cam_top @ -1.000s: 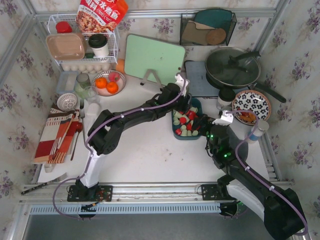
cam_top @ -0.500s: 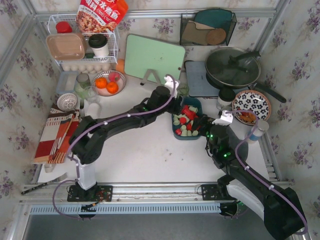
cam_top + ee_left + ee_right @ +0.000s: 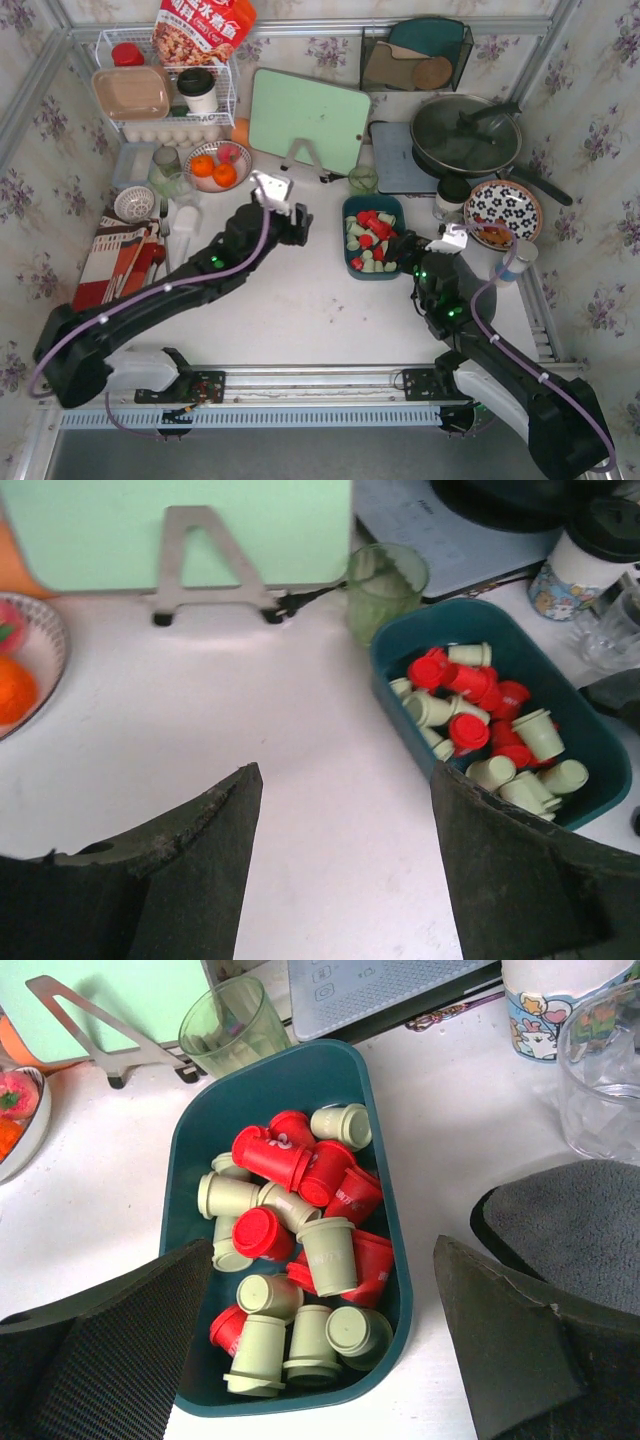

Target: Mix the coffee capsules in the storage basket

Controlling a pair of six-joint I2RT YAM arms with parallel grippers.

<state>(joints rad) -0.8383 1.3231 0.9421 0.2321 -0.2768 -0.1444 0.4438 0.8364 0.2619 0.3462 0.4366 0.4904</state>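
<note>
Lying in basket (image 3: 185, 1190): red, green capsules (image 3: 300, 1230)
Left hand (image 3: 345, 775): spread wide, empty, over table (image 3: 300, 710)
Right hand (image 3: 322, 1250): spread wide, empty, near basket

Coffee capsules (image 3: 300, 1240) lie in the storage basket (image 3: 250, 1090); a cup (image 3: 232, 1025) stands behind.

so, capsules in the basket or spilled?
In: red and green capsules piled inside the teal basket; none visible outside it.

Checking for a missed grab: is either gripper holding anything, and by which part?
Nothing is held. The left gripper is open above the table, left of the basket; the right gripper is open near the basket, touching no capsules.
</note>
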